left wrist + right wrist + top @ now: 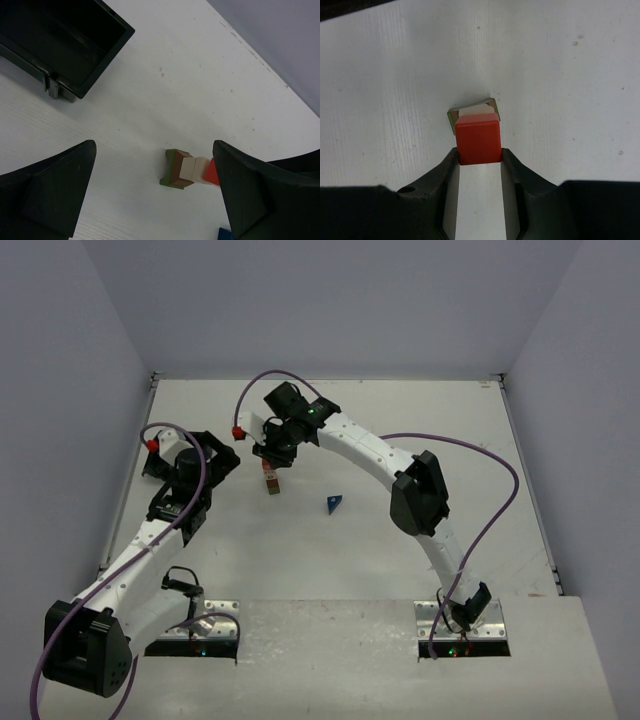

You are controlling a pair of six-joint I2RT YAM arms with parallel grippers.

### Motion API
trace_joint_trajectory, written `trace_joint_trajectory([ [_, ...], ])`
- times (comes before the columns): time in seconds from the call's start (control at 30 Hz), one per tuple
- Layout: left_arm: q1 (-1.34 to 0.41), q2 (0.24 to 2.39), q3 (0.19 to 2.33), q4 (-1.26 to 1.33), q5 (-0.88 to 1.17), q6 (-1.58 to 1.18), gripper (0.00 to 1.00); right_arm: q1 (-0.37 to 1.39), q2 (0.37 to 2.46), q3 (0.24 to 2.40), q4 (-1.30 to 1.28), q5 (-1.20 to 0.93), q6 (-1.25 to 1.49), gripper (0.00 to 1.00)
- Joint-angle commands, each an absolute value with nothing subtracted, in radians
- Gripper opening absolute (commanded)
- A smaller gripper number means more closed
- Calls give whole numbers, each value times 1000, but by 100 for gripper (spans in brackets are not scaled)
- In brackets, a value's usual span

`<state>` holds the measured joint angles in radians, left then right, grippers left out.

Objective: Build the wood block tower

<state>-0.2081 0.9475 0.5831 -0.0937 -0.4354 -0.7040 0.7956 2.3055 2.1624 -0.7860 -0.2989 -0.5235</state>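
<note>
1. The tower (271, 484) stands mid-surface (400, 420): olive-green oblong (175, 169) at the base, brown block on it, then tan cube, red cube (477, 136) on top.
2. The right pincer (479, 156) is narrow, clamped on the red cube's sides.
3. The left pincer (154, 146) is spread wide and holds nothing, facing the tower.
4. The blue wedge (333, 503) lies apart, right of the tower.
5. One tan cube or two: can't tell. The black tray (75, 50) is cut off at the frame edge.

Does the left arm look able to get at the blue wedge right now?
Probably, with care: the left arm has its jaws open and empty, the blue wedge lies alone, but the stack, with the right arm over it, stands between them.
</note>
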Motion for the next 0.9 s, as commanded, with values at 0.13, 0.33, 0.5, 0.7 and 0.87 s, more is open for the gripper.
trace_joint_trajectory([
  [0.13,-199,952,604,-49,-418,-691,100,801,2303,2206,-732,-310,-531,15],
  [0.33,-199,951,603,-47,-414,-691,100,801,2306,2206,-724,-313,-531,16],
  [0.5,-199,953,600,-43,-417,-690,100,801,2310,2206,-715,-307,-526,17],
  [0.7,-200,954,601,-44,-410,-688,100,801,2309,2206,-718,-309,-530,18],
  [0.87,-201,955,603,-44,-408,-689,100,801,2307,2204,-732,-328,-534,20],
])
